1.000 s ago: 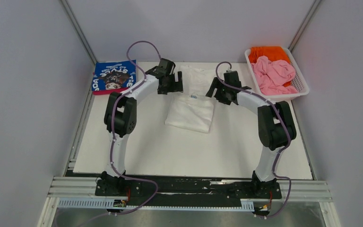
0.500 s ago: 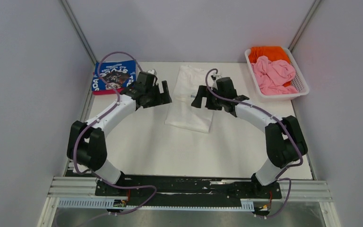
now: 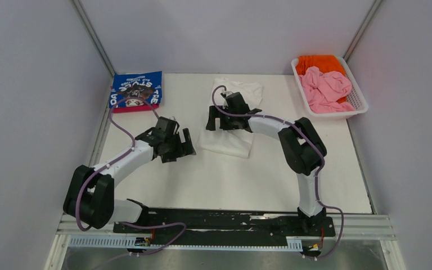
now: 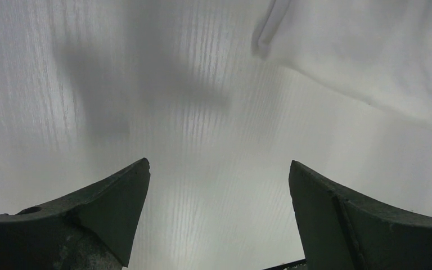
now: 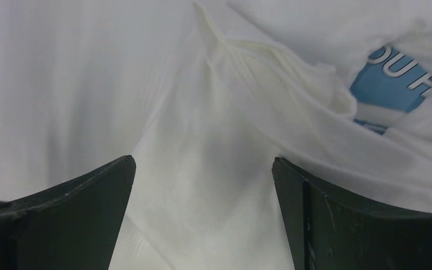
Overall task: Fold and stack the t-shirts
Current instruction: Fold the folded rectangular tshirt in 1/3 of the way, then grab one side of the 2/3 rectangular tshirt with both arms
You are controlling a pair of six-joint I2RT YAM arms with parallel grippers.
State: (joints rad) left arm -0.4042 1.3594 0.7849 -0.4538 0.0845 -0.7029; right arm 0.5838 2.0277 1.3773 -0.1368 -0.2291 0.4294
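White t-shirt (image 3: 232,139) lies partly folded at the middle of the table (image 3: 230,180), its far end rumpled. The right fingers (image 5: 73,214) hang spread wide over its left edge, gripping nothing. The left fingers (image 4: 101,219), also spread and empty, hover over bare table just left of it. A blue t-shirt (image 3: 136,90) lies folded at the far left corner. A pink t-shirt (image 3: 327,89) and an orange t-shirt (image 3: 316,62) sit crumpled in the white basket (image 3: 362,106) at the far right.

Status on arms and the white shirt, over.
Right gripper jaws open over white t-shirt, part-folded. Left gripper jaws open, empty, beside it. Nothing in the way.
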